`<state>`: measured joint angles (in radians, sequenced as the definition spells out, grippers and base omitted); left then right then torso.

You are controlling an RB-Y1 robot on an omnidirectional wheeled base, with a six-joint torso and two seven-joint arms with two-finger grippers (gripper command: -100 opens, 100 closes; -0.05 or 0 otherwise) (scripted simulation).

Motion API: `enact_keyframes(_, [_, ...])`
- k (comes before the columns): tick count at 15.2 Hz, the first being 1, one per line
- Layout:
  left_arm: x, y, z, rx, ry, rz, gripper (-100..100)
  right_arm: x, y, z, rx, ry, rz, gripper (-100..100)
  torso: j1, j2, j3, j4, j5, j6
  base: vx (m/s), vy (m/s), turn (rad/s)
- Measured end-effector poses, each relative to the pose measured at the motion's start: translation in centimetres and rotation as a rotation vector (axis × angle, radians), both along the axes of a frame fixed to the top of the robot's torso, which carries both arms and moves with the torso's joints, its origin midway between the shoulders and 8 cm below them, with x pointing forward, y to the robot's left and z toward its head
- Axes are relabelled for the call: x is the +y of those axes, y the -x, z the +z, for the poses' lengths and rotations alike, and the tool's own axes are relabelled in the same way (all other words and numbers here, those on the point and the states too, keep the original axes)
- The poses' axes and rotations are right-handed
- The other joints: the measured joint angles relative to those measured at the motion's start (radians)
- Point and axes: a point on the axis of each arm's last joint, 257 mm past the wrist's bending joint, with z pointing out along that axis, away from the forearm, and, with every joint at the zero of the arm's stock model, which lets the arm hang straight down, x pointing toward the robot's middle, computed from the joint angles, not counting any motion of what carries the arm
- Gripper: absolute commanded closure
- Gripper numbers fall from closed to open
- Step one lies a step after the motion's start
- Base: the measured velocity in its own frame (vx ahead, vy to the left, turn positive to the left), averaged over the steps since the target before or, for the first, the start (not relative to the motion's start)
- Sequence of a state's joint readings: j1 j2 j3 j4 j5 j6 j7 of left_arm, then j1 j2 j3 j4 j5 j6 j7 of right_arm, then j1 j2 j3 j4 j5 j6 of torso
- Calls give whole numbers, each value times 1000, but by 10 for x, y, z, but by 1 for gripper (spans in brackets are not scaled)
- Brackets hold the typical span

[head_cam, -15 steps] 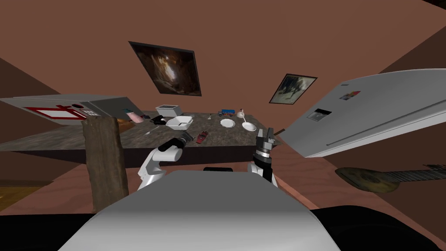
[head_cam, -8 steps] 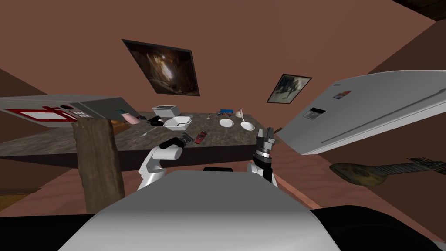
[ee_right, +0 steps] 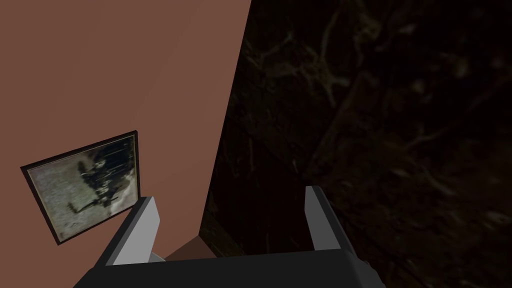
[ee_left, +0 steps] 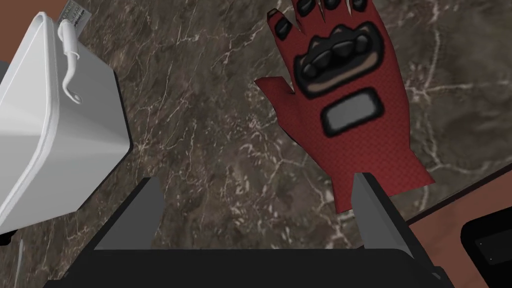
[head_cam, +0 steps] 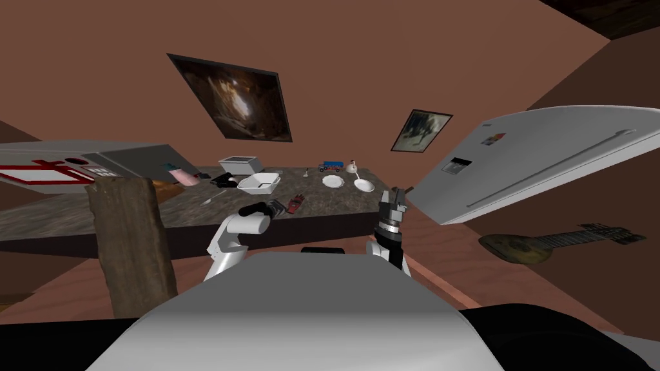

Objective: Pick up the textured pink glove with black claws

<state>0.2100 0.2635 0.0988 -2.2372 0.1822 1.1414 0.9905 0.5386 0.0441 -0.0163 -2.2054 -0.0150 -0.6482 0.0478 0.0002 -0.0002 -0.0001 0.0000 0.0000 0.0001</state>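
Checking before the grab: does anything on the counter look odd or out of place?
Nothing spilled or broken. The glove lies flat near the counter edge, and reads dark red with black pads, not pink. It sits off-centre to the open left hand, cuff by one finger.

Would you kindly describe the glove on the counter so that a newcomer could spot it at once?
Look at the dark marbled counter, near its front edge, just ahead of the open left gripper and beside the white container. The glove lies flat there. Unlike its white neighbour it is dark red, with black knuckle pads and a grey patch.
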Motion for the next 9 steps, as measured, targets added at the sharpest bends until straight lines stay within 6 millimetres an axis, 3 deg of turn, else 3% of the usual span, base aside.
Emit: enact_keyframes(9, [-4,19,-22,140,101,79,-100,0,0,0,0,0,0,0,0,0,0,0,0,0,3,3,-56])
